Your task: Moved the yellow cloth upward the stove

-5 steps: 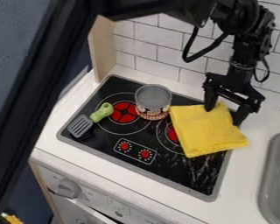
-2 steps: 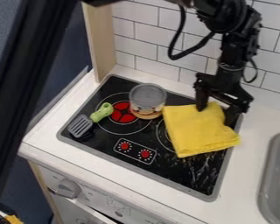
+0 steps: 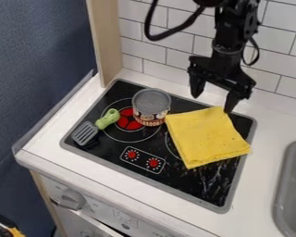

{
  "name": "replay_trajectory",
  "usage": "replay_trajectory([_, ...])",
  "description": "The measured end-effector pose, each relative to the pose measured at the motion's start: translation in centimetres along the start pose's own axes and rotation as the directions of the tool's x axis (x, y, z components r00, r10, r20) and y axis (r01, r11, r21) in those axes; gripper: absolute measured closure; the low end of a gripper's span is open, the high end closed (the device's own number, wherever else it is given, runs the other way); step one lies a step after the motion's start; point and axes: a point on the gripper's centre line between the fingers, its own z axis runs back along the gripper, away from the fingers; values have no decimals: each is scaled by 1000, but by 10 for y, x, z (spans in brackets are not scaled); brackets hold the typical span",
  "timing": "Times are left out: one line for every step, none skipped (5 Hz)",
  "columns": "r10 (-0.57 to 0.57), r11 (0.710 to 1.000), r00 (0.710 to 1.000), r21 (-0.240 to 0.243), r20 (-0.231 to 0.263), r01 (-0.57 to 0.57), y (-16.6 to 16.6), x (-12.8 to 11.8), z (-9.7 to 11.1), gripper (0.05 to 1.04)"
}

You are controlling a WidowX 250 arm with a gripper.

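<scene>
A yellow cloth (image 3: 206, 139) and a can (image 3: 151, 107) are seen on the stove (image 3: 178, 183), with the gripper (image 3: 212, 102) positioned, jaws spread, at the stove's rear edge.

Soft, fairly even brightness covers the white tabletop (image 3: 101, 176) and the pale tiles (image 3: 151, 58), without hard-edged shadows; where the light comes from, I cannot tell. The yellow cloth (image 3: 206, 136) is brightly lit, with gentle shading along its folds. Pale streaks mottle the black stove (image 3: 120, 150) toward its near right corner, whether glare or smears being unclear. The dark blue surface (image 3: 39, 69) beyond the tabletop's left edge looks much dimmer, and the black arm (image 3: 228, 41) shows only faint highlights.
</scene>
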Motion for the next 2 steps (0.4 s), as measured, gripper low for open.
replay_trajectory([15, 1000, 998, 5, 68, -15, -3, -3, 22, 84])
replay_trajectory([36, 999, 999, 7, 30, -36, -2, -19, 19, 84])
